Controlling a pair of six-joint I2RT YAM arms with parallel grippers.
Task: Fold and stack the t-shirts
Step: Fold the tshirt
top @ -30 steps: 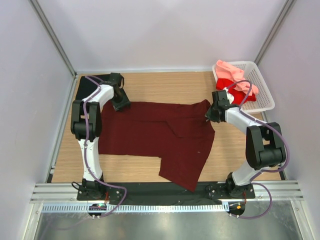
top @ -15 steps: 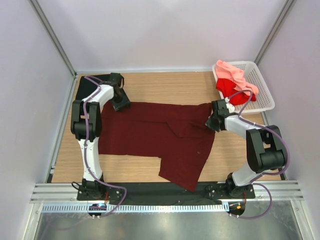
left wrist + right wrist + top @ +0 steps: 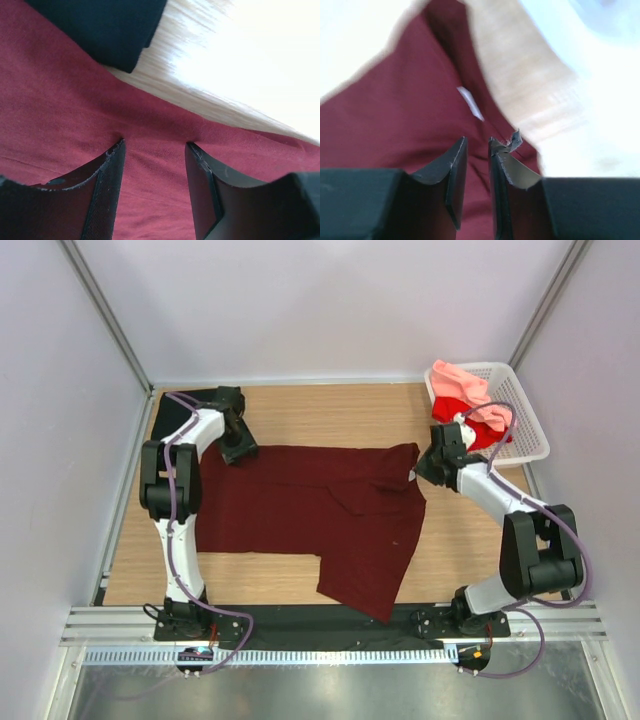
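Four t-shirts are showing in all: one dark maroon t-shirt, one black t-shirt, one bright red t-shirt and one salmon pink t-shirt. One white lattice basket is standing on the one desk. Two arms are reaching over it, one left arm and one right arm. One white neck label is showing.

Left claw on maroon t-shirt

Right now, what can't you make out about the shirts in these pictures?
Black t-shirt: top view, the left arm covers most of it; the left wrist view crops it at the top edge.
Red t-shirt: top view, mostly under the pink t-shirt in the basket.
Neck label: right wrist view, blurred, unreadable.
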